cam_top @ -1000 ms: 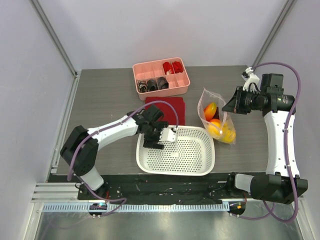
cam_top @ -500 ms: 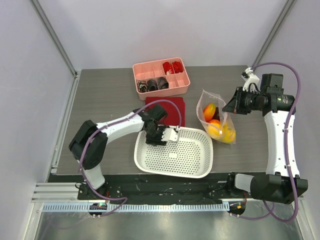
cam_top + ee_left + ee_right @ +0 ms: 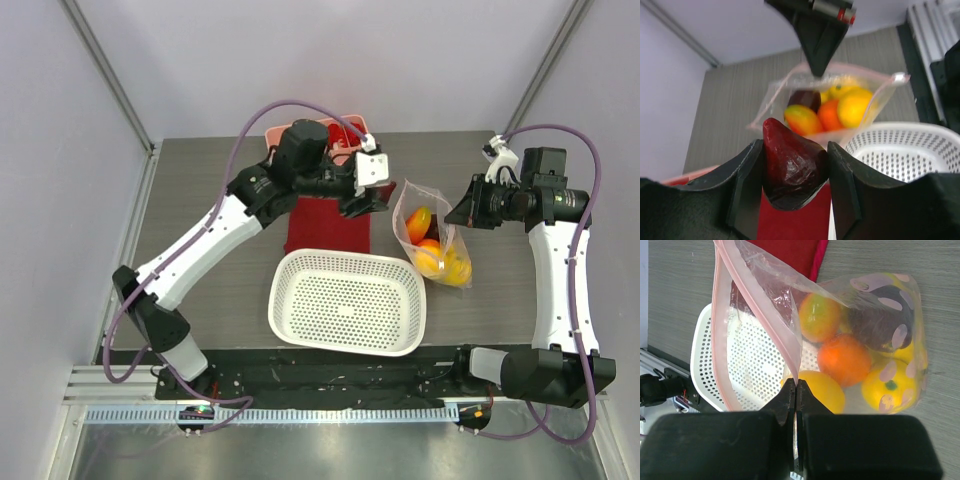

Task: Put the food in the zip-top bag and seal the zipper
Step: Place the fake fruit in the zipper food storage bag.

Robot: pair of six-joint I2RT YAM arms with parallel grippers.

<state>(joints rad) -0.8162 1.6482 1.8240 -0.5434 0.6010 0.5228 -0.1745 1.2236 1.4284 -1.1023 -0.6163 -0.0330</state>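
Note:
My left gripper (image 3: pixel 362 203) is shut on a dark purple plum (image 3: pixel 792 167) and holds it in the air just left of the open mouth of the zip-top bag (image 3: pixel 430 235). My right gripper (image 3: pixel 452 215) is shut on the bag's upper rim at the zipper strip (image 3: pixel 720 330), holding the mouth open; its pinch shows in the right wrist view (image 3: pixel 796 387). Inside the bag lie a mango (image 3: pixel 819 317), an orange (image 3: pixel 844 359), a plum (image 3: pixel 880 315) and yellow lemons (image 3: pixel 890 387). The bag also shows ahead in the left wrist view (image 3: pixel 830 100).
A white perforated basket (image 3: pixel 347 300) stands empty at the table's front, just left of the bag. A red cloth (image 3: pixel 320 225) lies behind it under my left arm. A pink tray (image 3: pixel 322 155) with small red and dark items stands at the back, partly hidden by the arm.
My left arm rose from the basket's back-left rim and swung back and right, carrying the plum to the bag's mouth. The basket shifted slightly left. The right arm has not moved.

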